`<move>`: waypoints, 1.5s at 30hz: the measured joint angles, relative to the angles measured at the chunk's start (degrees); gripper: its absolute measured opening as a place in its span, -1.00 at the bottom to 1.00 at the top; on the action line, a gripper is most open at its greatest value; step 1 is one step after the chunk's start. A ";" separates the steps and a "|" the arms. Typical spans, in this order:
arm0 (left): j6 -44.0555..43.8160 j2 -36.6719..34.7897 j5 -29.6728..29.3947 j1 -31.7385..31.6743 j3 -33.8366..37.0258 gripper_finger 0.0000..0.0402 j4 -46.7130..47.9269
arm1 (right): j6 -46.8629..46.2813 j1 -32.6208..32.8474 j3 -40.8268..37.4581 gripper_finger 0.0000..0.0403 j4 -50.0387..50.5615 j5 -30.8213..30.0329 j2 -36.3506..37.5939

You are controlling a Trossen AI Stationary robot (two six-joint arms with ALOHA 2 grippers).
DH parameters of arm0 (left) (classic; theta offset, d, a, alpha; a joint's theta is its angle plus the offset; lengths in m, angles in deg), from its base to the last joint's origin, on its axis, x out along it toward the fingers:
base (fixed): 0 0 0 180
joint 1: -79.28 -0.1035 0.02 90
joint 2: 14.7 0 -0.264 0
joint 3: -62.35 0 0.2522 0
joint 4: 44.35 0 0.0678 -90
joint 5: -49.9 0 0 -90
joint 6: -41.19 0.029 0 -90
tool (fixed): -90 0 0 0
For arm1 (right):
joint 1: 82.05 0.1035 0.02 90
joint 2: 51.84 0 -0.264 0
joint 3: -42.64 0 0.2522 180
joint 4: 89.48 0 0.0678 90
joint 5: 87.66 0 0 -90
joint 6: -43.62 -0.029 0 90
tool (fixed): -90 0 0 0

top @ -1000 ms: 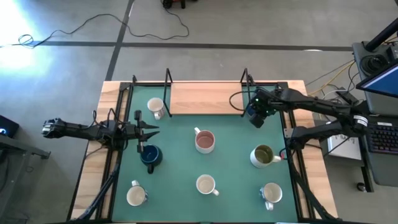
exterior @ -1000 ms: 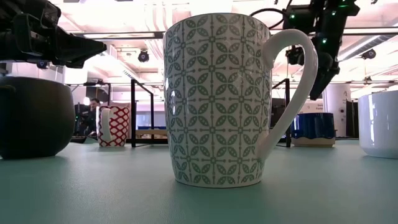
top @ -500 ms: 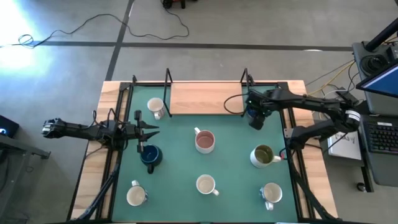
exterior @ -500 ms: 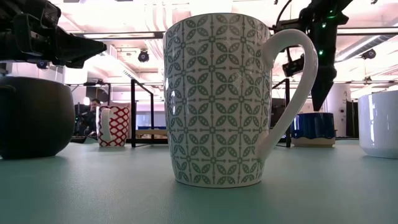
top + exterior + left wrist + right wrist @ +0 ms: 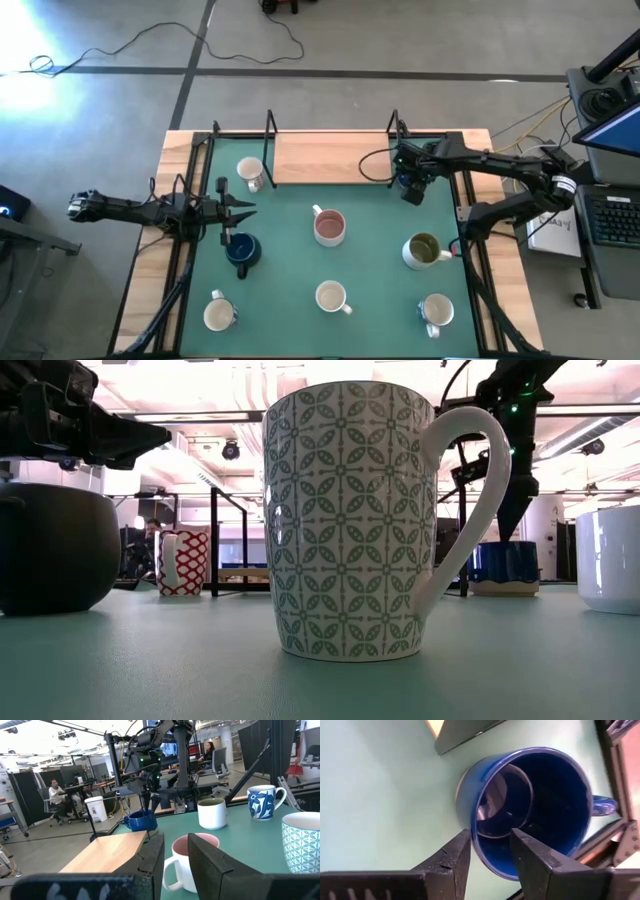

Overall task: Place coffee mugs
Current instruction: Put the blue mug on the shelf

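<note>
My right gripper (image 5: 490, 852) hangs open, pointing down over a blue mug (image 5: 545, 795). That mug stands upright on the green mat's far right (image 5: 505, 563), with its wall between the fingers. My left gripper (image 5: 250, 212) hovers open and level at the left, just above a dark blue mug (image 5: 241, 250). Nothing is between its fingers (image 5: 176, 855). Standing on the mat are a red-patterned mug (image 5: 250, 172), a pink-inside mug (image 5: 330, 228), an olive-inside mug (image 5: 424, 250) and three white ones along the near edge. My right gripper comes at the blue mug from above. One finger (image 5: 445, 857) is outside the mug's wall (image 5: 476, 840) and the other (image 5: 535, 857) is over its hollow, on the side away from the handle. I cannot tell whether either finger touches the wall. The mug rests upright on the mat.
A wooden board (image 5: 330, 158) lies along the far edge between black frame posts (image 5: 270, 125). Black rails (image 5: 190, 200) run down both sides of the mat. A green-patterned white mug (image 5: 345, 520) stands close to the low camera. People sit in the room beyond.
My right gripper has come down a little over the blue mug and its wrist has turned. The mug stands where it was.
</note>
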 joint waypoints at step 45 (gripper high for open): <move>0.01 0.02 -0.02 -0.01 0.00 -0.66 0.00 | 3.52 -1.62 -8.39 -0.54 -5.77 6.74 -0.33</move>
